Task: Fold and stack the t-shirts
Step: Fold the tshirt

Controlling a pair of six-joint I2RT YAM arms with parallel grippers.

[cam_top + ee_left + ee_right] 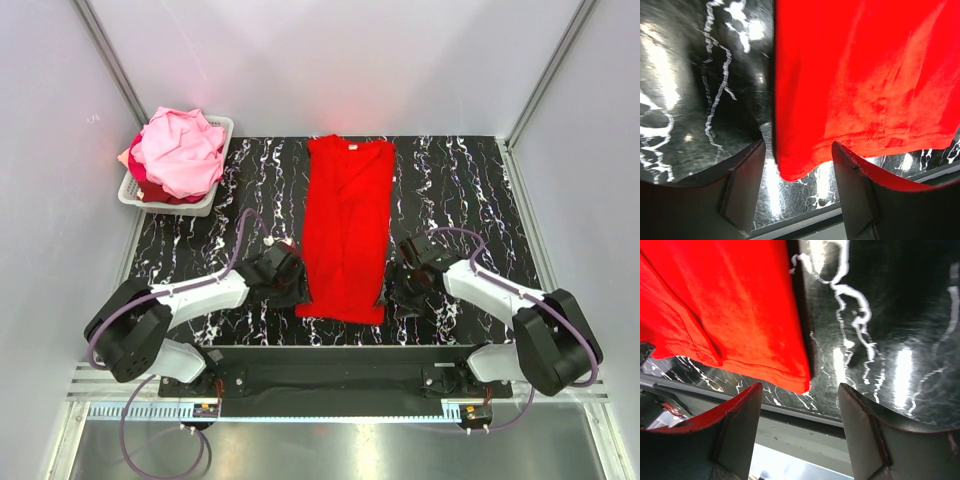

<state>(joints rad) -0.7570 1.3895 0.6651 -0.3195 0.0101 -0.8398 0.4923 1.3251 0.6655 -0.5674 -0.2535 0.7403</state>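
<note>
A bright red t-shirt (346,225) lies flat on the black marbled table, folded lengthwise into a long strip, its small white neck label at the far end. My left gripper (290,268) is open at the strip's near left corner (790,167), which lies between the jaws. My right gripper (398,282) is open at the near right corner (797,380), jaws apart with nothing held. Pink and peach t-shirts (182,150) are heaped in a white basket at the far left.
The white slotted basket (212,199) stands at the table's far left corner. The table's near edge and a metal rail (805,220) run just below the shirt's hem. White walls enclose the table on three sides.
</note>
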